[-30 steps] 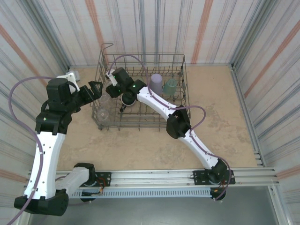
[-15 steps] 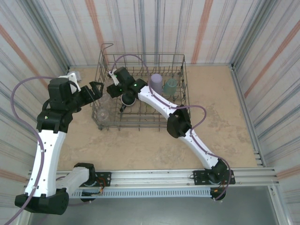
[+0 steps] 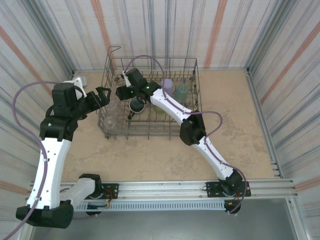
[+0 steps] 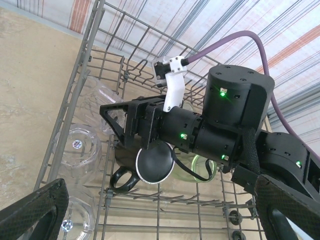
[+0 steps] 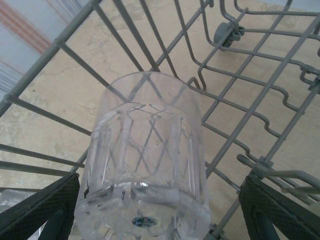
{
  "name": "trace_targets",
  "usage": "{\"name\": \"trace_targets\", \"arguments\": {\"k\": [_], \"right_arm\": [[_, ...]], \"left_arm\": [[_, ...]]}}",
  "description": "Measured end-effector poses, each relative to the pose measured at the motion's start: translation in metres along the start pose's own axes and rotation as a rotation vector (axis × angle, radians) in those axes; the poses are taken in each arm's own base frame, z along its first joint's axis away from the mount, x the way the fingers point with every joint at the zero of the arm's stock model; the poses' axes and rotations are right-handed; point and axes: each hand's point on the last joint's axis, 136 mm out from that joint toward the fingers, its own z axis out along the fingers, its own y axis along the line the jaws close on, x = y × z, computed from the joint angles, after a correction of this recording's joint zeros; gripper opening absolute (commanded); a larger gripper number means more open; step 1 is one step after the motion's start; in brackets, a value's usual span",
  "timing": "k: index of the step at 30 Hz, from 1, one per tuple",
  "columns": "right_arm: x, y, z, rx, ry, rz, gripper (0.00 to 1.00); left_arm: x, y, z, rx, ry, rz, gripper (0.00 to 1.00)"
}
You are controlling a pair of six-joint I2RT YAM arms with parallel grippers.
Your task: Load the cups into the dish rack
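Right gripper (image 3: 120,93) has widened and shifted sideways inside the dish rack (image 3: 150,134), clear tumbler (image 5: 147,155) released between its fingers; left gripper (image 3: 103,95) waits alongside, spread wide.

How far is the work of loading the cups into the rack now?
Done: the lavender tumbler, teal tumbler, dark handled mug and clear tumblers sit in the grey wire dish rack. In hand: the open right gripper straddles a clear cut-glass tumbler there, not gripping. Left: every cup I see is racked.
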Motion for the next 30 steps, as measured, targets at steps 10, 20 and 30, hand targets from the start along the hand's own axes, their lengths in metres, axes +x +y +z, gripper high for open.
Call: {"name": "trace_targets", "arguments": {"k": [10, 20, 30], "right_arm": [[-0.009, -0.005, -0.012, -0.011, 0.001, 0.086, 0.86], [0.002, 0.0, -0.012, -0.047, 0.056, 0.174, 0.89], [0.005, 0.009, -0.013, -0.1, 0.086, 0.257, 0.88]], "left_arm": [[0.0, 0.0, 0.0, 0.001, 0.0, 0.0, 0.99], [0.0, 0.0, 0.0, 0.002, 0.001, 0.0, 0.99], [0.001, -0.002, 0.0, 0.009, 0.005, 0.0, 0.99]]}}
